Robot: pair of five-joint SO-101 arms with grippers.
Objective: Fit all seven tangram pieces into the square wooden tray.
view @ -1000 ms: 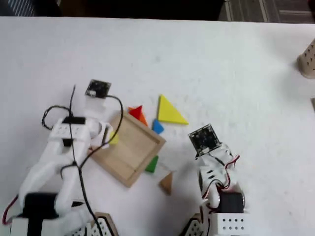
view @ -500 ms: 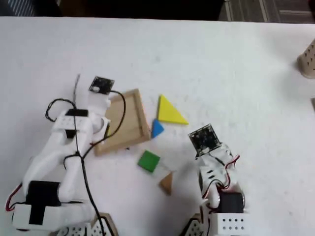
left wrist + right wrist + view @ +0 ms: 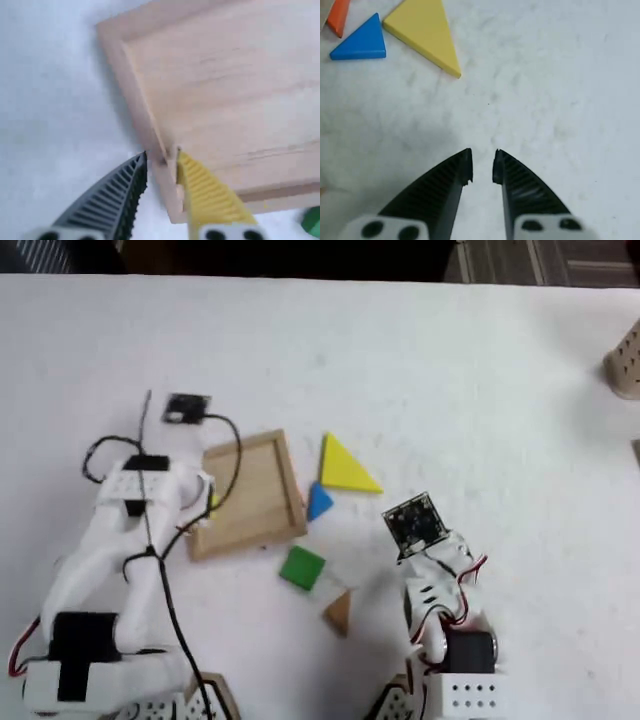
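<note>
The square wooden tray (image 3: 250, 495) lies left of centre, with nothing inside it. My left gripper (image 3: 161, 160) is shut on the tray (image 3: 225, 100), one finger on either side of its rim near a corner. Right of the tray lie a yellow triangle (image 3: 345, 465) and a small blue triangle (image 3: 320, 500). A green square (image 3: 302, 567) and a tan triangle (image 3: 340, 612) lie nearer the front. My right gripper (image 3: 482, 167) hangs slightly open over bare table, apart from the yellow triangle (image 3: 422, 32), the blue triangle (image 3: 362, 42) and an orange piece (image 3: 337, 17).
A light wooden cylinder with holes (image 3: 625, 360) stands at the table's right edge. The two arm bases sit at the front edge. Bare white table stretches across the back and right.
The left arm has turned and dragged the tray back and to the left. The green square is uncovered, and the red and orange pieces beside the tray no longer show from above. The right arm stayed still.
</note>
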